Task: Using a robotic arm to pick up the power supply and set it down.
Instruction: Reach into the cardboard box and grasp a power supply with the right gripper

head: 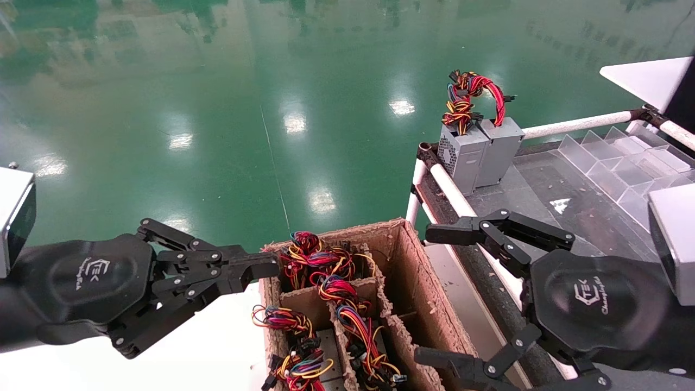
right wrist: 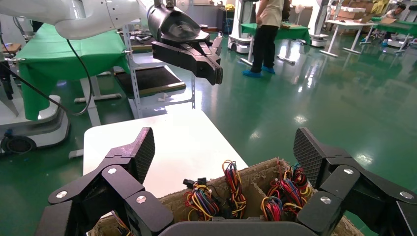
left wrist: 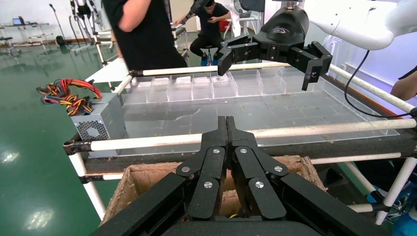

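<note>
Two grey power supplies [head: 480, 155] stand side by side on the far left corner of the rack table, each topped by a looped bundle of red, yellow and black wires [head: 467, 100]; one shows as a power supply [left wrist: 96, 125] in the left wrist view. More wire bundles [head: 326, 266] stick up from the cardboard carton [head: 418, 271], and the units under them are hidden. My right gripper [head: 434, 296] hangs open and empty beside the carton's right wall, and the right gripper [right wrist: 226, 155] looks over the bundles [right wrist: 231, 187]. My left gripper [head: 271, 269] is shut and empty at the carton's left rim, as the left gripper [left wrist: 226, 123] shows.
The grey rack table [head: 570, 217] has white tube rails [head: 450, 195] and a row of clear plastic dividers [head: 624, 163] at its right. A white tabletop [head: 217, 347] lies left of the carton. Green floor lies beyond. People stand in the background [left wrist: 147, 34].
</note>
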Motion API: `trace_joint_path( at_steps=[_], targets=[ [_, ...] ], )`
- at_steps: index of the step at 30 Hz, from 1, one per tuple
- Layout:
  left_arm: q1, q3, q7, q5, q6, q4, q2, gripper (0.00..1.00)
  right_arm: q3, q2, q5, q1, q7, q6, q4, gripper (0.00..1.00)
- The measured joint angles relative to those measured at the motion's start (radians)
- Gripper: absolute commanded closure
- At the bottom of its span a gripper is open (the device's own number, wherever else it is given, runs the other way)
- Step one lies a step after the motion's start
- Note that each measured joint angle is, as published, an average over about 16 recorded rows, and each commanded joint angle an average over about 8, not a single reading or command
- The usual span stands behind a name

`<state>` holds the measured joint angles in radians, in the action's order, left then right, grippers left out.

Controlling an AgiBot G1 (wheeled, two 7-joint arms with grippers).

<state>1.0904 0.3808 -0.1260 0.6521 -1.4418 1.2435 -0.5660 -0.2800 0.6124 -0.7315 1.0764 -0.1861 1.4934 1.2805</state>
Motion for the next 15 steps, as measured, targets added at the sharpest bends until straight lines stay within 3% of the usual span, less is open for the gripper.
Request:
trace_joint_path(
  at_steps=[2,3,15],
  targets=[
    [0.0,0.0,0.0,0.0,0.0,0.0,0.0,0.06,0.0,0.0,0.0,0.0,0.0,0.0,0.0,0.0],
    [0.0,0.0,0.0,0.0,0.0,0.0,0.0,0.0,0.0,0.0,0.0,0.0,0.0,0.0,0.0,0.0],
    [0.0,0.0,0.0,0.0,0.0,0.0,0.0,0.0,-0.023,-0.003,-0.052,-0.005,-0.021,-0.03,-0.015,0.0]
  ],
)
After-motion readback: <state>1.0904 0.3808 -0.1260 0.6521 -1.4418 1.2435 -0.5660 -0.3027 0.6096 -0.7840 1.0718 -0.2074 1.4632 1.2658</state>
